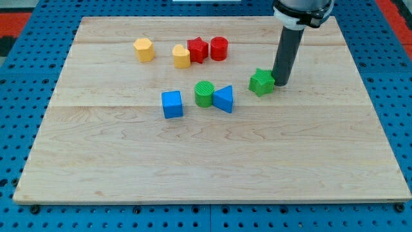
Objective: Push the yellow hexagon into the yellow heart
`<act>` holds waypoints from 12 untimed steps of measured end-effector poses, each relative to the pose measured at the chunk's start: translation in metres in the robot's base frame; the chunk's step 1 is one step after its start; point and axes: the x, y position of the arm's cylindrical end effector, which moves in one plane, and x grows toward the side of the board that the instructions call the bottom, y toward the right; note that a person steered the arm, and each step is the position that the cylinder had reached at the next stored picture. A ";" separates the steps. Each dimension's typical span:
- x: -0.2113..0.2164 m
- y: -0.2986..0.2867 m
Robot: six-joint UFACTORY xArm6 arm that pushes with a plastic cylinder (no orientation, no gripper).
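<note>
The yellow hexagon (pixel 143 49) sits near the view's top left of the wooden board (pixel 212 161). The yellow heart (pixel 181 57) lies a short way to its right, touching the red star (pixel 197 49). My tip (pixel 280 83) rests on the board far to the right of both yellow blocks, right beside the green star (pixel 261 82), at that block's right edge.
A red cylinder (pixel 219 48) stands right of the red star. A blue cube (pixel 172 104), a green cylinder (pixel 205 93) and a blue triangle (pixel 224 98) sit in a row in the board's middle. Blue pegboard surrounds the board.
</note>
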 end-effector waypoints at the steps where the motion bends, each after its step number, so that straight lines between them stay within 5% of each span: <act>1: -0.038 0.000; 7: -0.037 -0.094; 12: -0.076 -0.362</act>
